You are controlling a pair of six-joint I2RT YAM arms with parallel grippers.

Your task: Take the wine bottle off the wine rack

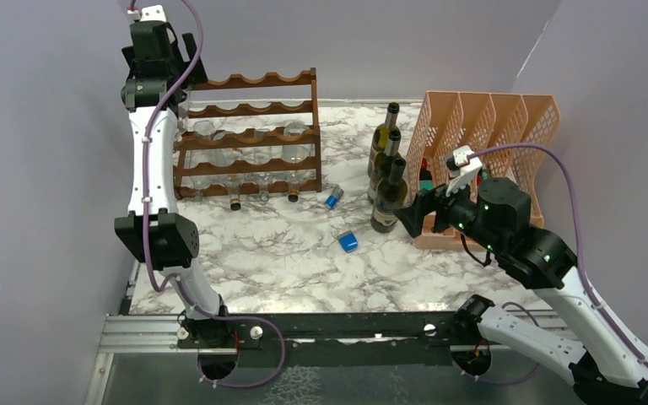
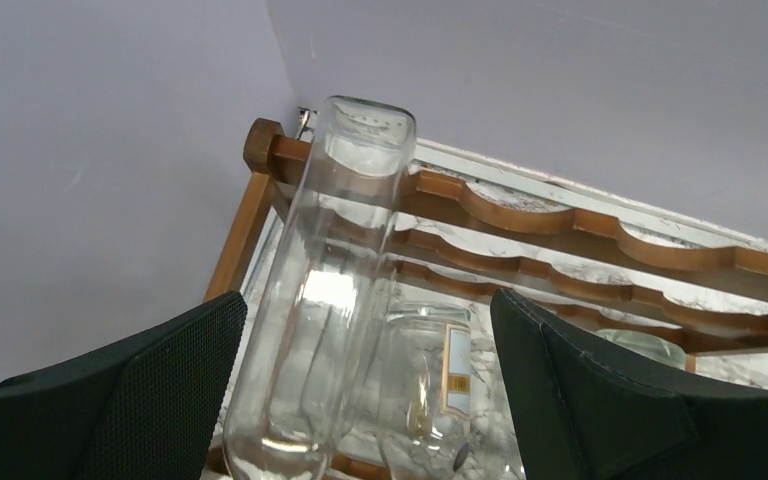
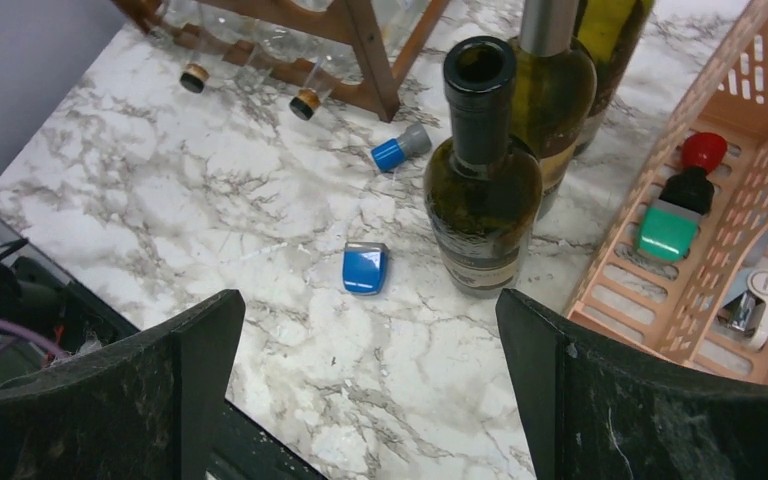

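R gripper (image 3: 365, 310) hung over marble table (image 1: 287, 253), nearer than wine rack (image 1: 253, 82) and off to its right; fingers wide apart, nothing btwn. Flat blue cap (image 3: 365, 270) lay under it, front-right of rack. Small blue-grey stopper (image 3: 398, 150) lay closer to rack's right foot. Three dark-green bottles (image 1: 386, 202) stood upright in a row just right of rack, nearest one uncorked. Peach lattice organizer (image 1: 506, 118) sat further right. Rack's lower tiers held clear bottles (image 1: 261, 156), necks toward near side. L gripper (image 2: 368, 300) was up at rack's far-left top corner, spread open, straddling clear wine bottle (image 2: 320, 260), one finger clearly off the glass. Bottle was tilted at rack's left end, base up by top rail's corner post.
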